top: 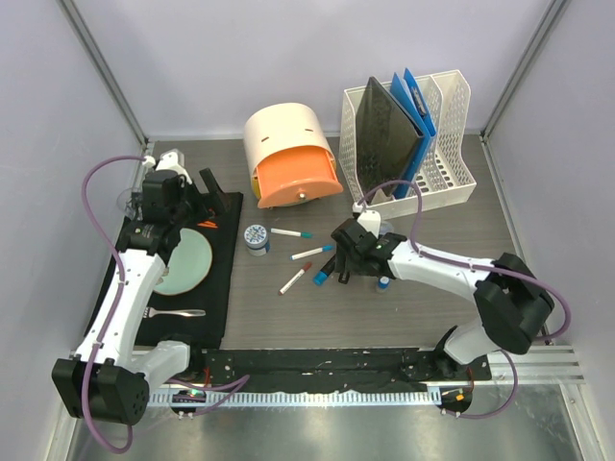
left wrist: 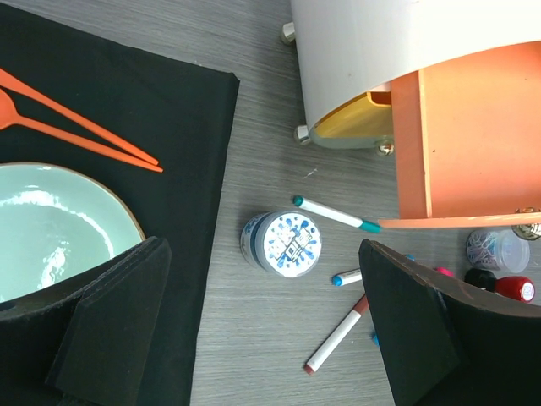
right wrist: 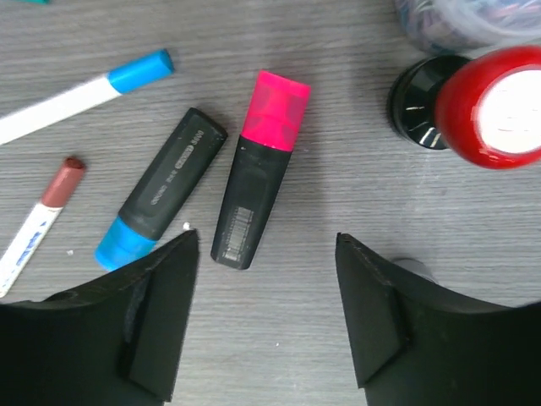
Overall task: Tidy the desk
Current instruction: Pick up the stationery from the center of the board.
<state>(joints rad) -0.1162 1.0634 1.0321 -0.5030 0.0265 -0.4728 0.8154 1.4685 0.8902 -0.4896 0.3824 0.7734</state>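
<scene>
- The desk (top: 413, 312) spans the cell in front of both arms; most small items lie loose at its centre.
- Not yet sorted: three markers (top: 312, 253), a pink highlighter (right wrist: 262, 169), a blue highlighter (right wrist: 161, 199) and a patterned tin (left wrist: 283, 243).
- The orange drawer (top: 300, 178) stands open; the file rack (top: 452, 144) already holds folders.
- Right gripper (right wrist: 266, 241): jaws apart, holding nothing, poised over the pink highlighter.
- Left gripper (left wrist: 262, 254): jaws wide apart, holding nothing, above the black mat (left wrist: 101, 110).
- Judgement: early stage; most of the sorting is outstanding.
</scene>
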